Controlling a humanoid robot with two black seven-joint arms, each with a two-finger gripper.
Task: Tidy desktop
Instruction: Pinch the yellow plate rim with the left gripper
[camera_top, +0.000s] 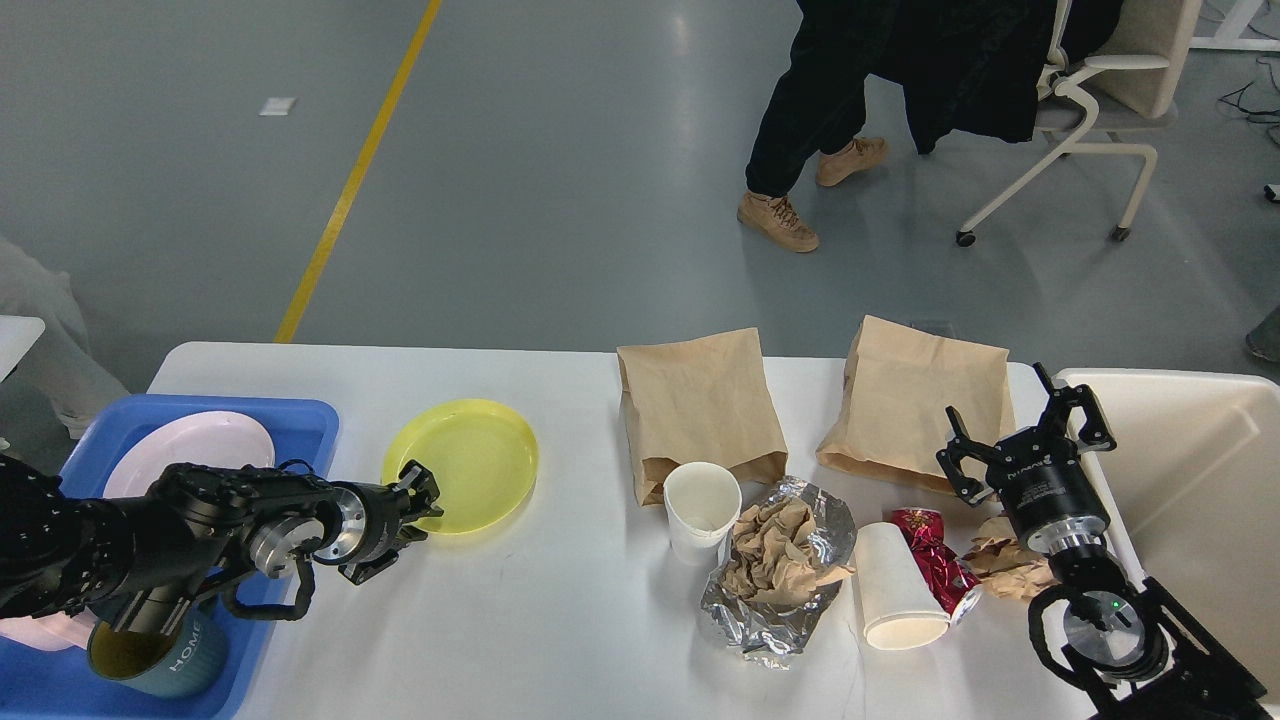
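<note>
Your left gripper (418, 500) is at the near-left rim of the yellow plate (462, 463), which lies flat on the desktop (520, 610) just beside the blue tray (310, 425). From this angle you cannot tell if its fingers are wide or narrow, or if they already touch the rim. The risk here is that a thin, shallow rim gives little to pinch; I think the plate can slide away toward the paper bag (698, 405) or tip up. Your right gripper (1025, 440) hangs above the second bag (915, 395) with fingers spread wide, holding nothing. If it comes down carelessly, it may knock the lying cup (895, 590) or the crushed red can (930, 555).
</note>
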